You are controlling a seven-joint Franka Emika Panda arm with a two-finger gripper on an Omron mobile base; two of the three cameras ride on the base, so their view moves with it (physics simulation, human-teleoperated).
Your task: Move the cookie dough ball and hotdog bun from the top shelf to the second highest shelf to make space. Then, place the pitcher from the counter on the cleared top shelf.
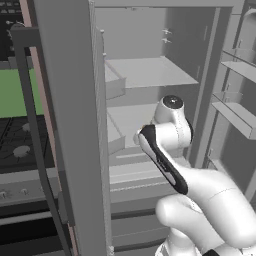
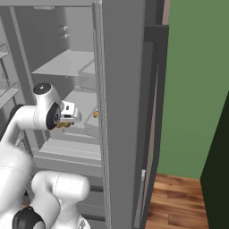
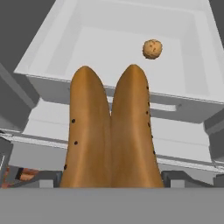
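Inside the open fridge, the robot's gripper (image 2: 68, 120) is carrying the hotdog bun (image 3: 111, 131) lengthwise between its jaws, which are standing wide around the bun's flanks so that the two split halves are pointing straight ahead from the hand. The bun is hanging just in front of and slightly above the thick front lip of the second highest shelf (image 3: 131, 94), apparently on its way to being set down there. The cookie dough ball (image 3: 152, 48) is already resting on that shelf, well behind the lip and off toward one rear corner, leaving a broad bare stretch of shelf between the lip and the ball for the bun. Above the second highest shelf, the top shelf (image 1: 150, 72) is lying bare, seemingly ready for the pitcher. Judging by the lip's height, the bun's tips are needing to clear that edge before any lowering.
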